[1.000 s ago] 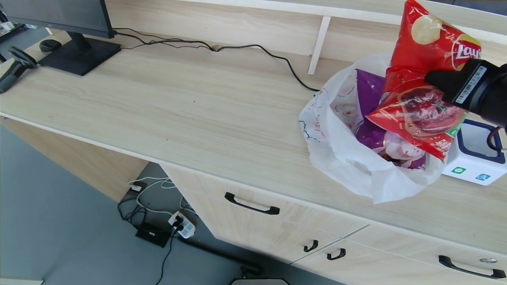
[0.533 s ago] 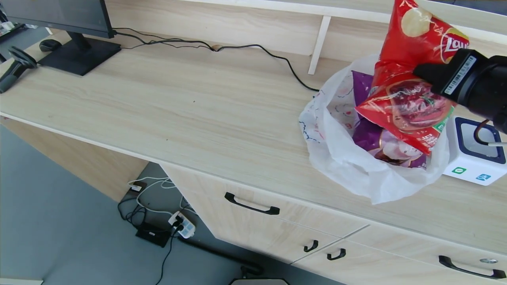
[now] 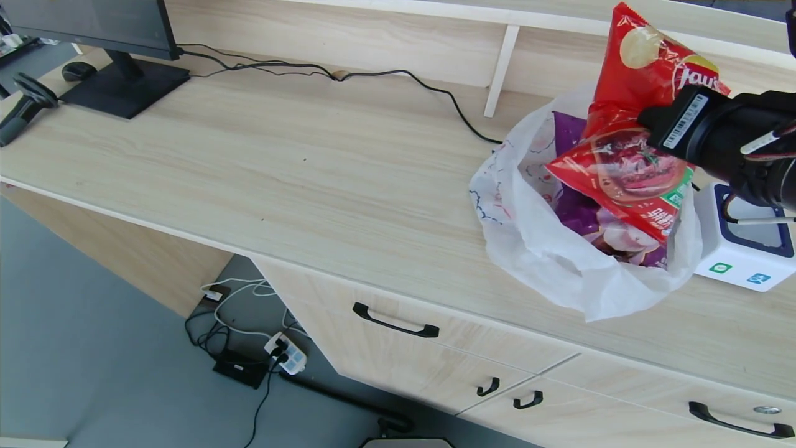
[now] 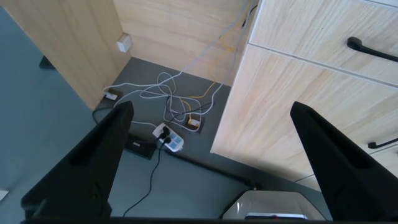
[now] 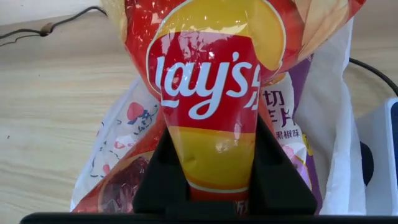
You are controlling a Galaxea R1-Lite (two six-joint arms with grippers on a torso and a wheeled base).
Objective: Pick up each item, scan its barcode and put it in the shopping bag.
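Hanging from the right gripper, the red chip bag is being held above the open mouth of the shopping bag, which is lying slumped at the right end of the counter. The packet is being clamped across its middle, and in the right wrist view the foil is being pinched between the closed jaws. Its long axis is being kept steeply upright but tilted, with the top end leaning toward the far side and the lower corner dipping toward the near side, just over the purple packet lying inside. The opening is therefore judged to lie directly below the packet, so lowering and release are being called for rather than sideways travel. The white scanner box is standing just right of the shopping bag. The left gripper is being held open and empty, low beside the cabinet front and well apart from the bag, so the right arm is the nearer one.
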